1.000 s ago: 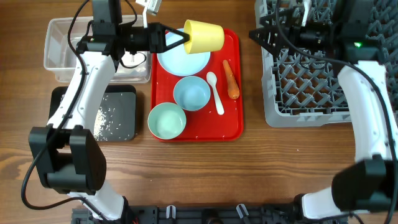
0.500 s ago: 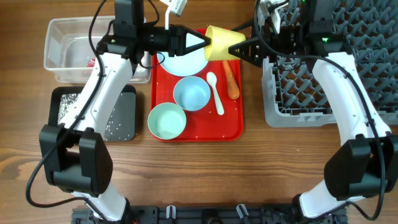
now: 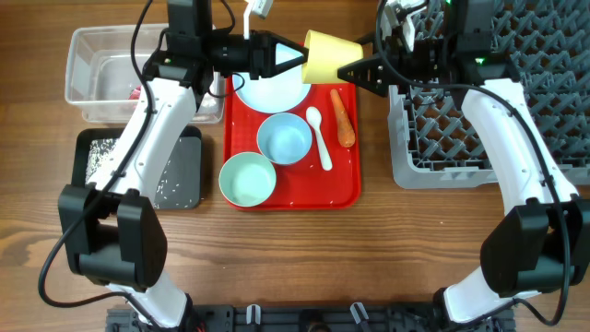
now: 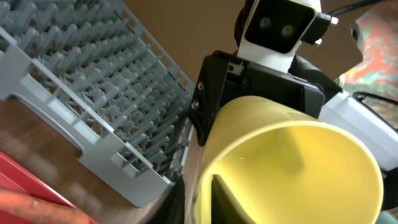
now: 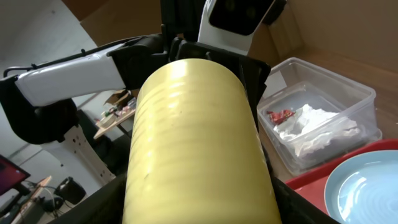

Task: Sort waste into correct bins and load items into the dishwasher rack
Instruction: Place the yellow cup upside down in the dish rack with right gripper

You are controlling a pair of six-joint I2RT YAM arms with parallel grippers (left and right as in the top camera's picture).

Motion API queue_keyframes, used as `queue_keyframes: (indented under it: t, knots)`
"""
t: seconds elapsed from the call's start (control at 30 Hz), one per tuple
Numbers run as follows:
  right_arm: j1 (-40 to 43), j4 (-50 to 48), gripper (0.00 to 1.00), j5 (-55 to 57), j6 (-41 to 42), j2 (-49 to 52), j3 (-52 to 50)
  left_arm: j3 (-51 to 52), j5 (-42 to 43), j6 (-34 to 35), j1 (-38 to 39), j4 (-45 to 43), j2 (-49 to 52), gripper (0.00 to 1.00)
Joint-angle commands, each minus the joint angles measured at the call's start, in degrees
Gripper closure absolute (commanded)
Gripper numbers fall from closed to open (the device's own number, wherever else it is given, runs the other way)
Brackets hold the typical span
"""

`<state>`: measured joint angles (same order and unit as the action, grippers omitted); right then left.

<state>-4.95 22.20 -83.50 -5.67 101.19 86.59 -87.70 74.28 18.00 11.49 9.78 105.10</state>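
Observation:
The small yellow cup [image 3: 324, 57] hangs on its side above the red tray's back edge, between both arms. My left gripper [image 3: 293, 57] is shut on its rim, one finger inside and one outside, as the left wrist view [image 4: 202, 193] shows. My right gripper [image 3: 355, 72] has a finger pressed on each side of the cup's body [image 5: 199, 143]. The grey dishwasher rack [image 3: 461, 138] stands to the right. The clear tub [image 3: 88, 65] holds the white napkin [image 5: 317, 127] and the red-and-white wrapper [image 5: 280, 116]. The black tray [image 3: 184, 166] holds white crumbs.
On the red tray [image 3: 346, 189] are the light blue plate [image 3: 272, 90], the light blue bowl [image 3: 284, 138], the mint green bowl [image 3: 247, 179], the white spoon [image 3: 321, 138] and the orange carrot piece [image 3: 343, 118].
My left arm carried the cup to the right toward the rack, and my right arm came in from the rack to meet it. In the last half second both shifted slightly left.

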Motion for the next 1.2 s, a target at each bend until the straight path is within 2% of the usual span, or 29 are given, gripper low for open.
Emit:
queue_keyframes:
  t: [0.0,0.07,0.13,0.3,0.37,0.47,0.57,0.67,0.73,0.9,0.97,1.17]
  knots:
    - [0.11,-1.6,0.5,-0.11,1.97,0.72,-0.31,-0.66,-0.44,0.48,0.02,0.37,-0.13,0.62]
    - [1.11,-2.62,0.52,-0.09,4.24,0.72,-0.31,-0.66,-0.44,0.48,0.02,0.48,-0.13,0.33]
    - [2.6,-2.47,0.52,-0.17,4.42,0.72,-0.31,-0.66,-0.44,0.48,0.02,0.48,-0.13,0.18]
    - [8.59,-0.02,0.49,0.7,4.63,0.72,-0.31,-0.66,-0.92,0.46,-0.02,0.46,-0.13,0.07]
    - [11.06,2.64,0.46,8.44,8.92,0.61,-0.31,-0.66,-2.51,0.48,-0.02,0.52,-0.13,0.0]
    - [12.35,8.13,0.46,20.55,10.45,-1.36,-0.28,-0.66,-8.52,0.46,-0.02,2.75,-0.13,0.0]
    - [13.42,19.61,0.46,38.21,10.32,-5.31,1.62,-0.66,-23.91,0.46,-0.02,9.31,-0.13,0.0]
    - [14.82,32.39,0.41,55.65,11.54,-9.53,7.1,-0.66,-39.5,0.46,-0.02,15.63,-0.13,0.0]
    - [14.84,39.76,0.41,65.59,11.89,-10.91,11.58,-0.66,-44.78,0.46,-0.02,17.75,-0.13,0.0]
    - [14.84,54.58,0.41,82.9,14.99,-10.47,14.56,-0.66,-45.46,0.46,-0.02,17.75,-0.13,0.0]
    - [15.17,57.44,0.41,86.16,15.8,-8.68,14.53,-0.66,-45.46,0.46,-0.02,17.75,-0.13,0.0]
    - [21.14,59.12,0.41,83.43,14.45,1.31,14.19,-0.66,-45.46,0.46,-0.02,17.75,-0.13,0.0]
